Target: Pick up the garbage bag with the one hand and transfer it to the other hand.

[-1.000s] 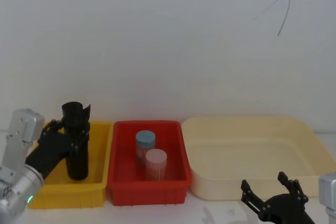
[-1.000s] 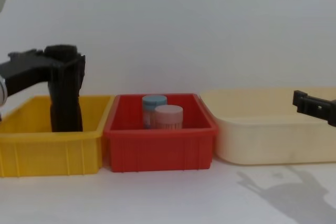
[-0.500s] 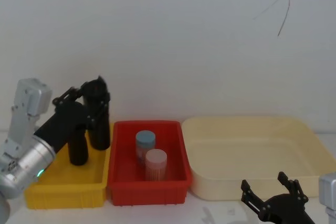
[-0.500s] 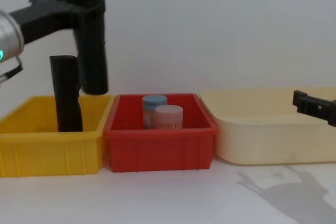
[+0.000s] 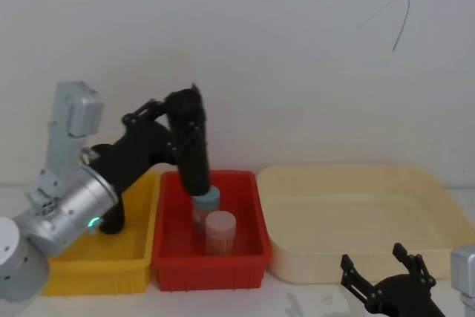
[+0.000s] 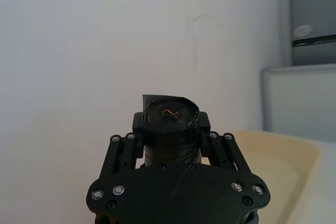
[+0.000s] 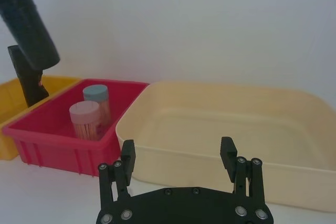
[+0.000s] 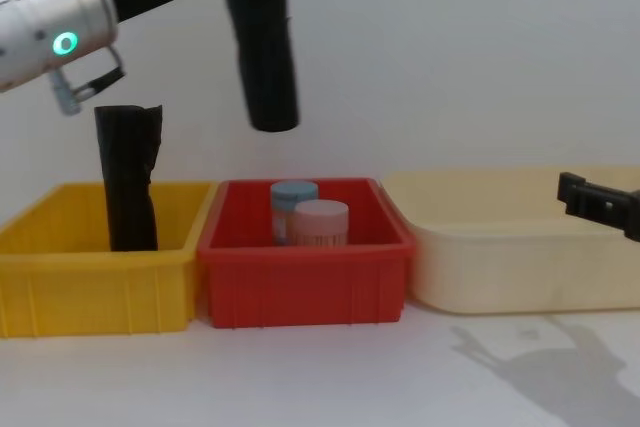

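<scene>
- The left end effector (image 5: 187,130) squeezes the garbage bag (image 8: 265,57), high over the red bin (image 8: 300,282).
- The right end effector (image 7: 178,153) sits open, low.
- Carry it across slowly and steadily.

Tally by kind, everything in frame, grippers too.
Bag rolls: 2, held roll, spare roll in yellow bin.
Jars: 2, blue-lid jar, pink-lid jar.
Bins: 3, yellow, red bin, cream bin.
Grippers: 2, left gripper holding roll, right gripper open.
Total: 9.
</scene>
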